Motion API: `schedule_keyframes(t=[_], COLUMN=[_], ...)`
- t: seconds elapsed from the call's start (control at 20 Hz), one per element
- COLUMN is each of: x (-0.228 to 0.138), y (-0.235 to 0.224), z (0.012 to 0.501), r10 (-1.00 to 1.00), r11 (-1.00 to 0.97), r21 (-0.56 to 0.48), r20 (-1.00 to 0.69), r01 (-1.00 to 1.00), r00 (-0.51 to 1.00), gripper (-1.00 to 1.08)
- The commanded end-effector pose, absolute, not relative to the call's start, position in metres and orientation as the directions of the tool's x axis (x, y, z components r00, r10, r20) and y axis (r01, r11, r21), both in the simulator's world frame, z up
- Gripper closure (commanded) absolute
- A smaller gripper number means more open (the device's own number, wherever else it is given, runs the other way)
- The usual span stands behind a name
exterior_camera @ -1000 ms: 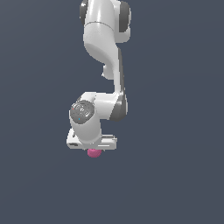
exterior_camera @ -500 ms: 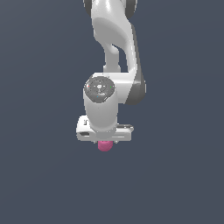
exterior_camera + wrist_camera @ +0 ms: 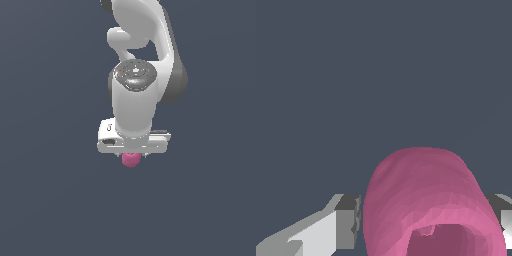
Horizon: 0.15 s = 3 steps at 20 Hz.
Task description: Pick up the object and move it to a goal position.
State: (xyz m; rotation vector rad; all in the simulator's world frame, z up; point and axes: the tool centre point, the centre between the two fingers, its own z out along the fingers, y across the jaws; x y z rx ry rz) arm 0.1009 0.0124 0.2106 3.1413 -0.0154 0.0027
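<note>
The object [image 3: 131, 160] is a small pink rounded lump showing just under the white hand of the arm in the exterior view. My gripper [image 3: 132, 156] is shut on it; the fingers are mostly hidden behind the hand there. The wrist view shows the object [image 3: 426, 200] at its lower right, a pink ring-like lump with a hollow in its near face. One grey and white finger [image 3: 343, 222] presses against one side of it, and the edge of the other finger [image 3: 503, 215] shows on the opposite side.
Only a flat dark blue-grey background surrounds the arm [image 3: 137, 75] in both views. No table, marker or other item is visible.
The arm with the pink object in its grip has come nearer to the exterior camera and drifted toward that view's right; it looks larger now. The grip has stayed shut.
</note>
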Motion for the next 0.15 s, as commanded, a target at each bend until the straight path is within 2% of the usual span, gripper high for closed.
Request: schedule_keyframes(t=[0.0,0.1], x=[0.1013,0.1017], y=[0.0141,0.0137], z=[0.2133,0.213], r10=[-0.011,-0.011], r11=[-1.0,-1.0], r21=[0.001,0.0], r20=[0.0,0.0], r01=[-0.011,-0.011], r00=[1.0,1.0], gripper=[1.08,1.08])
